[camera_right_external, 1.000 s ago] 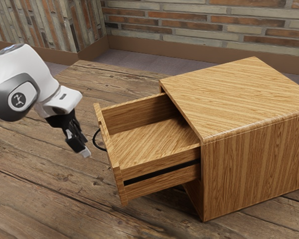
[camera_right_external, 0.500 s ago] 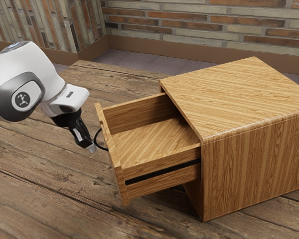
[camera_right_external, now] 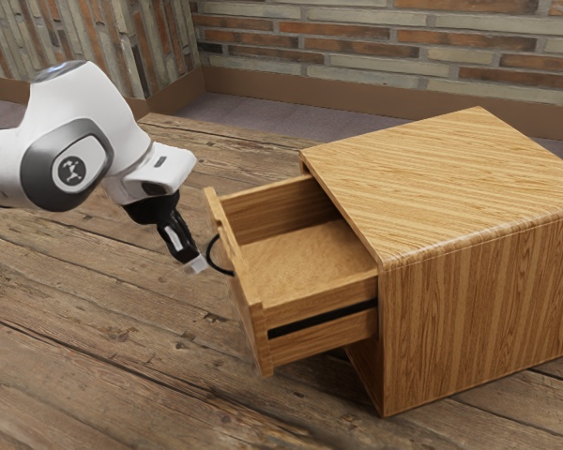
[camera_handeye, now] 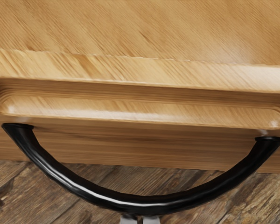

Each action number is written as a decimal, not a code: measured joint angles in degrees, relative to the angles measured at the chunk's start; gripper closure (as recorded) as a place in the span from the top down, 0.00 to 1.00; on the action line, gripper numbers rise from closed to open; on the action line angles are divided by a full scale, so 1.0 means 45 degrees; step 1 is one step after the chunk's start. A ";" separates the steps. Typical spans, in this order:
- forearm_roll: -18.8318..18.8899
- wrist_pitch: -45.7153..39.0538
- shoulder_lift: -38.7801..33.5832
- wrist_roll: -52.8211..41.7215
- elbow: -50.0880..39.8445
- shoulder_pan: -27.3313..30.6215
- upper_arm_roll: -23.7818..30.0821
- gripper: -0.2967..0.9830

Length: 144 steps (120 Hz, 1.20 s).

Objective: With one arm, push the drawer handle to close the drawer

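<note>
At the exterior view's left you see your white arm (camera_right_external: pixel 86 111) reaching over the plank bench (camera_right_external: pixel 94 347), with the black gripper (camera_right_external: pixel 197 266) angled downward at its end. Its jaws are pressed together, empty, their tips up against the outer curve of the black handle (camera_handeye: pixel 140 205). Just right of them, that handle bows out from the front of your wooden drawer (camera_right_external: pixel 256 328), which stands partly open. Farther right, the cabinet (camera_right_external: pixel 479 300) holding it sits on the bench, a brick wall (camera_right_external: pixel 385 39) behind.
</note>
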<state>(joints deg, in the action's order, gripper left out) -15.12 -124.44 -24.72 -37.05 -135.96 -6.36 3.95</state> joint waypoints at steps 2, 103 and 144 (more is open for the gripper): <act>0.0001 0.0000 0.0111 0.0012 0.0112 -0.0003 0.0016 0.16; 0.0086 -0.0008 0.5551 0.0301 0.5532 -0.1078 0.0143 0.15; 0.0169 0.0002 0.6727 0.0336 0.6935 -0.1710 0.0136 0.15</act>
<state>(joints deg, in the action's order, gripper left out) -14.36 -124.43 5.55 -35.54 -104.76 -14.05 4.56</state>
